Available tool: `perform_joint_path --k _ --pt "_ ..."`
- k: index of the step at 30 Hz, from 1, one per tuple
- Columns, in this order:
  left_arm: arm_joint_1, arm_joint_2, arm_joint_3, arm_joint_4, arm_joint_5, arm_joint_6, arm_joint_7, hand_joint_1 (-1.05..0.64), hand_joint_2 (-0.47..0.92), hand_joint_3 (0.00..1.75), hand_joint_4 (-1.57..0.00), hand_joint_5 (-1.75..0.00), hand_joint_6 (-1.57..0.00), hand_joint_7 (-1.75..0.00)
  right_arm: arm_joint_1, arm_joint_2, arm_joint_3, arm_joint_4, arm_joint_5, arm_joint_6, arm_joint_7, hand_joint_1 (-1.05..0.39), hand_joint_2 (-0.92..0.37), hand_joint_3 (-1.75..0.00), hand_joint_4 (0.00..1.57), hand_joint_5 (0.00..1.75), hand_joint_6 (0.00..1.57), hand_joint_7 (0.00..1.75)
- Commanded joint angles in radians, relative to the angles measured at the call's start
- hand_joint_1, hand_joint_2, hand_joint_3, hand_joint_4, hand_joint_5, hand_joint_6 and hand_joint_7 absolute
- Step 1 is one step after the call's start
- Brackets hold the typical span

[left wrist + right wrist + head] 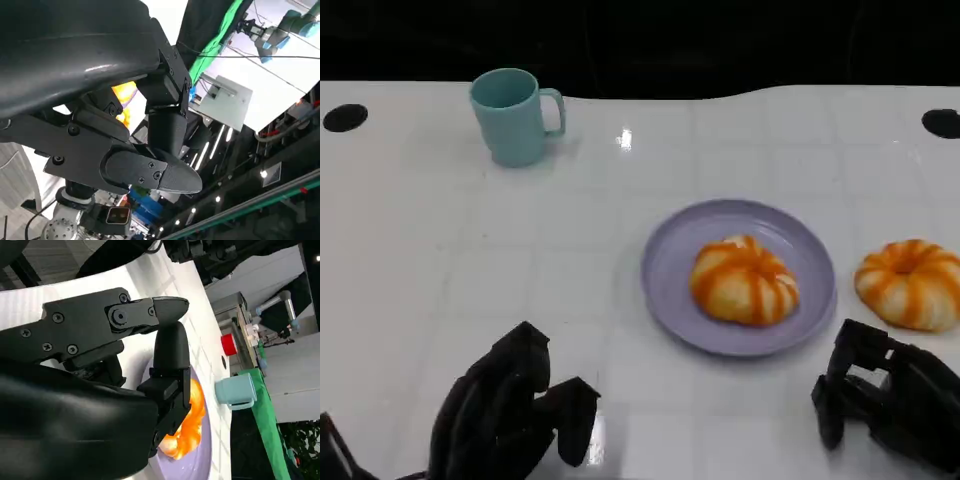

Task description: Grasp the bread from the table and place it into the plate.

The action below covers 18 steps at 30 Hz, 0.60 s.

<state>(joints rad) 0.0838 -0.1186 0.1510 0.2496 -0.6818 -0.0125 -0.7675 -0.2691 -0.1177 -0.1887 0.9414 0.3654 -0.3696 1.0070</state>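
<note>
Black left hand (510, 410) at lower left and right hand (885, 395) at lower right are seen with fingers curled, nothing held; the left is raised above the white table (470, 260), the right low over it, judged at rest. Mid-frame, one bread (744, 281) lies inside the purple plate (670, 290); a second bread (910, 284) sits on the table just right of it, above the right hand, likely next. Teal mug (515, 115) stands upper left; in the right wrist view it appears beyond the plate, and a red object (228, 344) beyond the table is added.

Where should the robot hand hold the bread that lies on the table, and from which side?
Probably from above, across the rounded outer sides of the bread. It lies flat, ring-shaped, beside the plate, just ahead of the right robot hand, which holds nothing.
</note>
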Motion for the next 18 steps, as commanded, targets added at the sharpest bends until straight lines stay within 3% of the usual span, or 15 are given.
perform_joint_path --k 1,9,13,18 --pt "-0.022 0.021 0.019 0.022 0.016 -0.019 -0.014 -0.72 0.91 0.12 -1.11 -1.75 -0.91 -1.59 -0.013 -0.009 -0.006 0.042 -0.012 0.015 -0.009 -0.59 -0.92 -0.17 0.73 1.75 0.72 1.47" --pt "-0.022 0.016 0.026 0.042 0.027 -0.034 -0.028 -0.73 0.92 0.10 -1.11 -1.75 -0.92 -1.59 -0.008 -0.006 -0.017 0.048 -0.003 0.008 0.008 -0.58 -0.92 -0.17 0.72 1.75 0.72 1.46" --pt "-0.014 0.015 0.024 0.024 0.037 -0.025 -0.011 -0.73 0.92 0.09 -1.10 -1.75 -0.91 -1.58 -0.015 -0.002 -0.025 0.075 -0.008 -0.032 0.007 -0.60 -0.92 -0.19 0.73 1.75 0.69 1.54" --pt "-0.033 0.010 0.026 0.048 0.049 -0.039 -0.011 -0.73 0.92 0.13 -1.10 -1.75 -0.91 -1.56 -0.039 -0.015 -0.028 0.102 -0.019 -0.026 0.000 -0.63 -0.92 -0.18 0.74 1.75 0.69 1.56"
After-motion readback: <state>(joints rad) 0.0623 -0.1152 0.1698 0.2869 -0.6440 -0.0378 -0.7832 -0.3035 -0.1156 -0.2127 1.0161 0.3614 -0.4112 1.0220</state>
